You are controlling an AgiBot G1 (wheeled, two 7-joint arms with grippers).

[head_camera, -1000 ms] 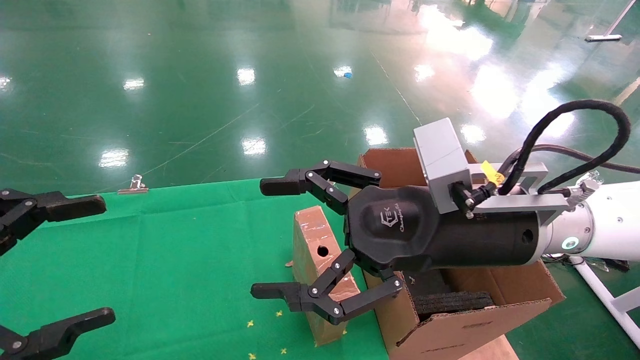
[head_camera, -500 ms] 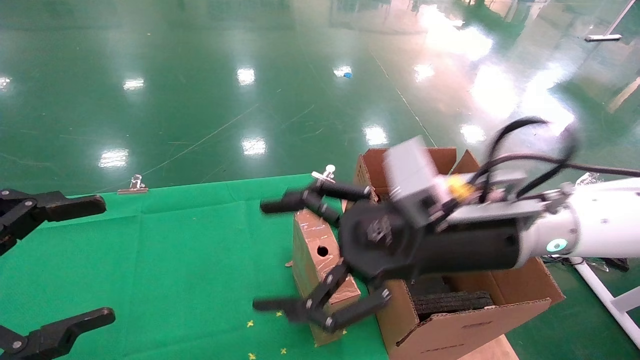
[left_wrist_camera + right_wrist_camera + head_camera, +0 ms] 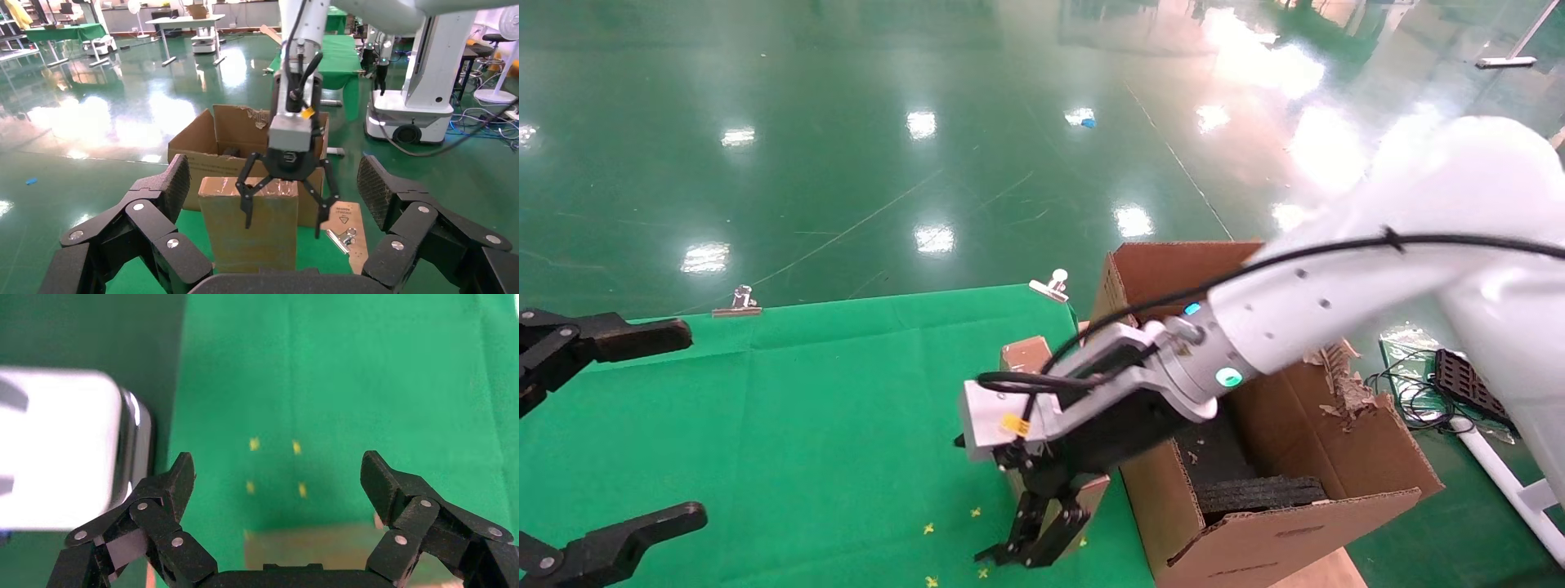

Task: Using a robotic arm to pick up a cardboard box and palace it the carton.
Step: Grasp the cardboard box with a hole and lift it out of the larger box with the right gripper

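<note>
The right gripper [image 3: 1030,535], at the end of the robotic arm [image 3: 1303,310], points steeply down beside the cardboard box [image 3: 251,226], with its jaws spread wide and nothing between them. In the left wrist view its black fingers [image 3: 246,199] hang down in front of the box's broad face, one reaching past its right edge, apart from the cardboard, so the box lies beside the gripper's fingers and outside its open span. The box stands on one narrow edge on the green cloth [image 3: 780,425], with its long axis running away from the robot and its far side just beside the near wall of the carton [image 3: 1254,539]. The carton sits to the robot's right of the box, its flaps up, one flap torn and ragged, black foam inside. The coming move therefore seems to turn on moving across to the box until the jaws straddle the thin slab across its short width, then closing. The right arm is plainly the nearer one. The left gripper [image 3: 601,441] is parked at the left edge of the cloth, well apart from the box, its jaws open and empty. A small yellow tag on the grey camera block [image 3: 1001,420] carries marks too small to read, and no other writing is legible.
</note>
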